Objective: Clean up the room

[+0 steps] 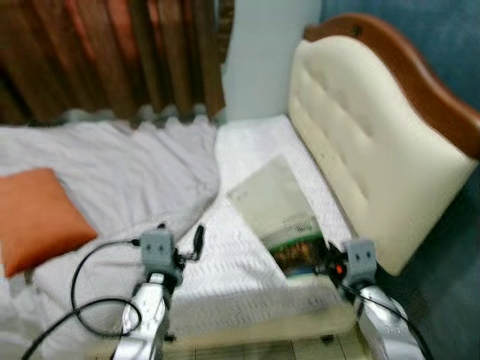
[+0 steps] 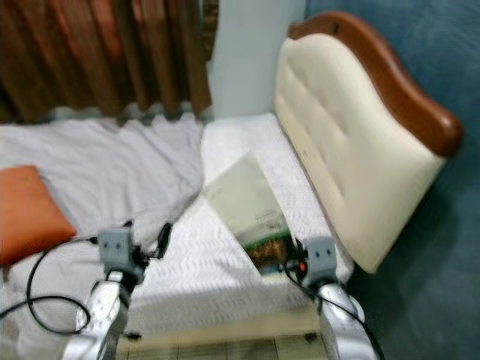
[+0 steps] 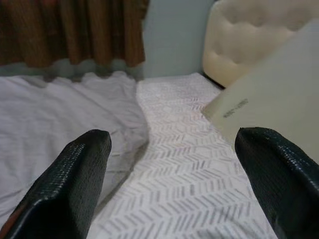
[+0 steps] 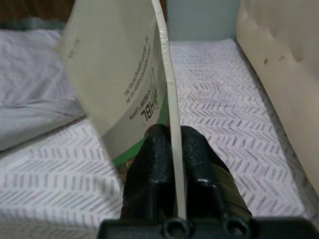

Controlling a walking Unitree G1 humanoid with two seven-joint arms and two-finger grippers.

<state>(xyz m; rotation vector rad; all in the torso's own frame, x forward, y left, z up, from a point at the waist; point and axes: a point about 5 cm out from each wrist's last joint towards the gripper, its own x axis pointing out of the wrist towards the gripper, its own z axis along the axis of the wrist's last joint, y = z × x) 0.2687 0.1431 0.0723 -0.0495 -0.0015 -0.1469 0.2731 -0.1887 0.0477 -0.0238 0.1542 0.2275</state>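
between the right gripper [image 4: 172, 144]'s two black fingers [image 4: 149, 149] you have the near edge of the flat booklet [image 1: 279, 210], pinched thin-edge-on with the pads closed tight against its two faces. from that pinch the booklet runs away from you toward the far wall, alongside the cream headboard [image 1: 360, 142], long axis pointing up the bed and slanted a little off the headboard's line, its far end raised above the chevron mattress cover [image 1: 240, 262]. so the booklet lies straight ahead of those fingers and hangs off one short end, and i'd judge it will sag or swing if you turn the wrist fast.

the left gripper [image 3: 172, 164] sits farther from the headboard, fingers spread wide with nothing between them, just beside the booklet's long side. it is the nearer free one if you want a second hold.

beyond it, away from the headboard, lie the rumpled grey blanket [image 1: 112, 172] and the orange pillow [image 1: 37, 217], both well apart from the booklet.
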